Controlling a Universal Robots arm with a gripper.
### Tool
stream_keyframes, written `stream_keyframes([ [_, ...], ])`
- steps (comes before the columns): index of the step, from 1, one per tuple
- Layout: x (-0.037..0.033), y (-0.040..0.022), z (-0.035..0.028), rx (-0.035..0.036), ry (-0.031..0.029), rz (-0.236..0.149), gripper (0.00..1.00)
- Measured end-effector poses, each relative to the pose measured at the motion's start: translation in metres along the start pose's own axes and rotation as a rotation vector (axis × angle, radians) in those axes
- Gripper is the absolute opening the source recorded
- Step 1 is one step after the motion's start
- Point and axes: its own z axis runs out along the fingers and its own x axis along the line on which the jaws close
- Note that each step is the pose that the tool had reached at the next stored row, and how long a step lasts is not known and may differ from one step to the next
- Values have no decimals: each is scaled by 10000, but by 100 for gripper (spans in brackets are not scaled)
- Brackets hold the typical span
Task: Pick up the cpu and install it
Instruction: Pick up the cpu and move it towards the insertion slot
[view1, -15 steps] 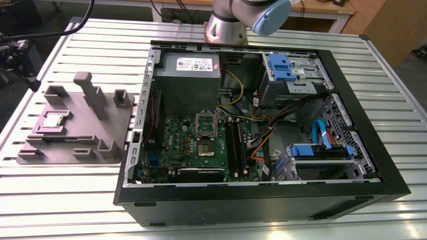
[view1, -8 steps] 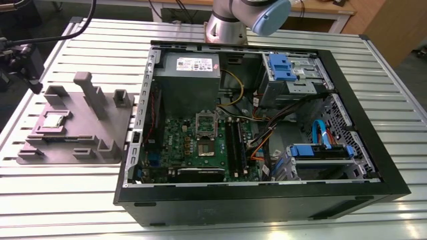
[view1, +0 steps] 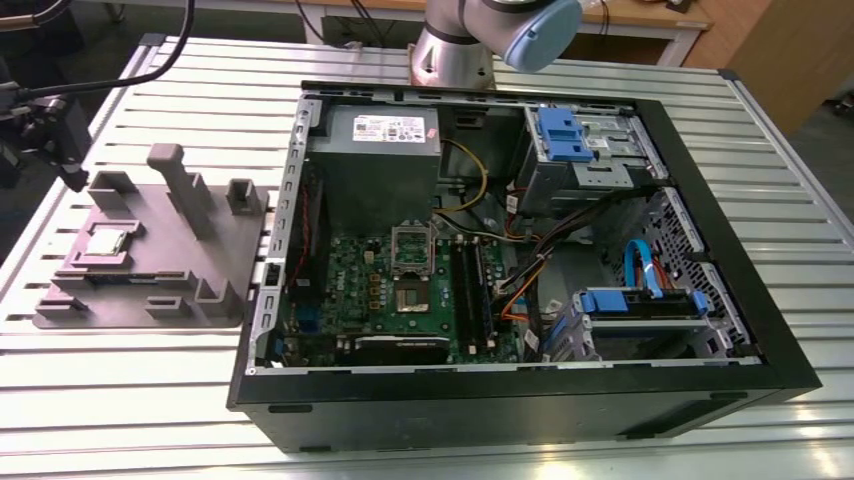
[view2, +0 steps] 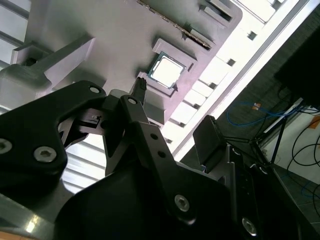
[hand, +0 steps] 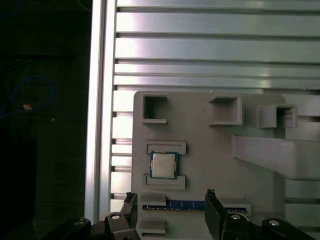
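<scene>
1. The jaws stand wide apart with nothing between them. In the first wrist view their two dark fingertips (hand: 131, 204) hang over the near edge of a grey holder (hand: 200, 130).
2. Across the gap between them lies a thin blue memory stick (hand: 185, 205), set edge-up in a slot of the holder.
3. Just beyond that slot sits the cpu (hand: 163, 165), a small square chip with a shiny silver top. It lies flat in its own shallow pocket, apart from the jaws and untouched.
4. In the second wrist view the cpu (view2: 167, 71) shows past the dark linkage of the jaws, still seated in the pocket.
5. In the exterior view the cpu (view1: 110, 241) rests on the holder (view1: 120, 312), which lies on the slatted metal bench (view1: 134, 420) at the exterior view's left.
6. Beside the holder, toward the exterior view's right, an open black computer case (view1: 534, 410) lies on its side. Inside it are the green motherboard (view1: 374, 280) and a grey power supply (view1: 380, 130).
</scene>
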Motion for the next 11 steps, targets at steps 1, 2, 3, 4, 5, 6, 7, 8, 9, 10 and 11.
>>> stream_keyframes([
  [1, 0, 0, 7, 0, -1, 0, 65],
  [2, 0, -1, 15, -1, 0, 1, 65],
  [3, -1, -7, 23, -8, 1, -1, 65],
  [4, -1, -13, 35, -14, 1, -1, 65],
  [5, -1, -15, 50, -17, -2, 0, 65],
  [6, -1, -15, 63, -17, 0, 0, 65],
  [7, -1, -16, 77, -14, 1, 0, 65],
  [8, -1, -17, 92, -9, 0, 0, 65],
  [9, -2, -18, 106, -5, 0, 0, 65],
  [10, -2, -19, 120, -2, 1, -1, 65],
  [11, -2, -19, 133, -1, 0, -1, 65],
])
